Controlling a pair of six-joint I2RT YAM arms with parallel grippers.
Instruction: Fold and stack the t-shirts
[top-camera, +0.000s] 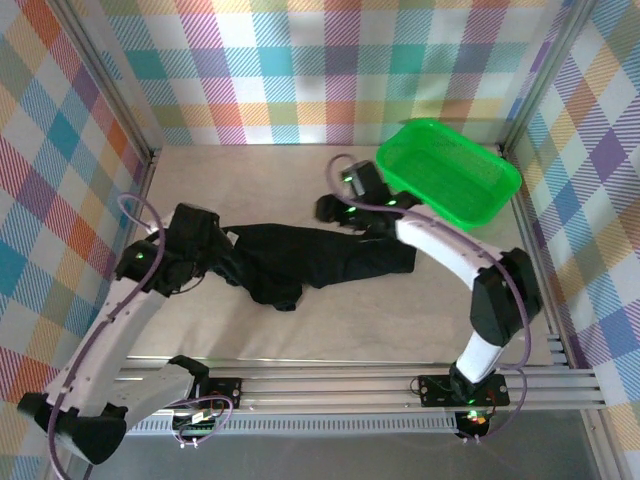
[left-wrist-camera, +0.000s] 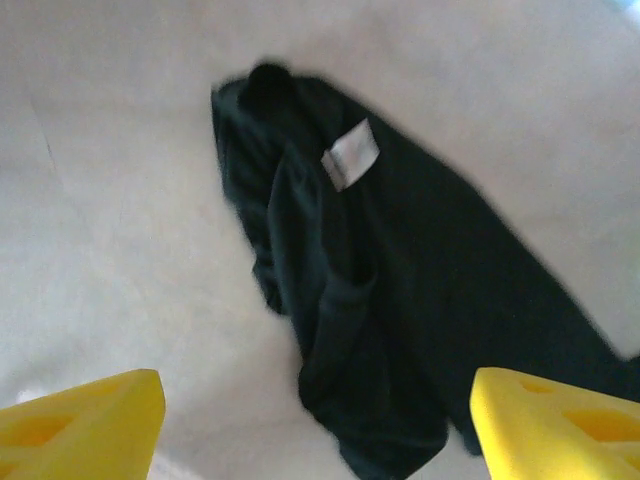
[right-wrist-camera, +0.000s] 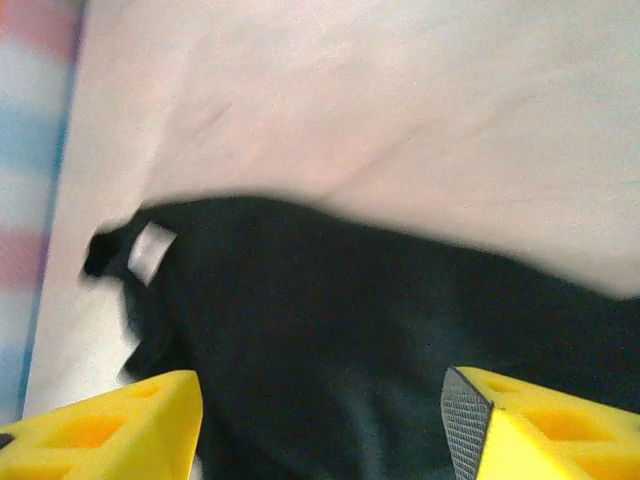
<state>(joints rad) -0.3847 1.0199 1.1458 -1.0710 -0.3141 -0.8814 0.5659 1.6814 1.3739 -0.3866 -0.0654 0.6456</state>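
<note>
1. Green mesh basket (top-camera: 462, 148) is showing its bare mesh floor.
2. Black t-shirt (top-camera: 310, 262) is lying crumpled outside, left of the basket.
3. Left gripper (left-wrist-camera: 315, 440) and right gripper (right-wrist-camera: 320, 430) are hanging released over it.

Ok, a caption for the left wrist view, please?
Open left tool over a crumpled black t-shirt, its white label showing.

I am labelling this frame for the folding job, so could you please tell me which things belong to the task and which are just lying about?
Belongs to the job:
- black t-shirt, rumpled on the table, white label showing
- left claw, open above it
- right claw, open above it

Just lying about:
- green mesh basket, far right corner
</note>
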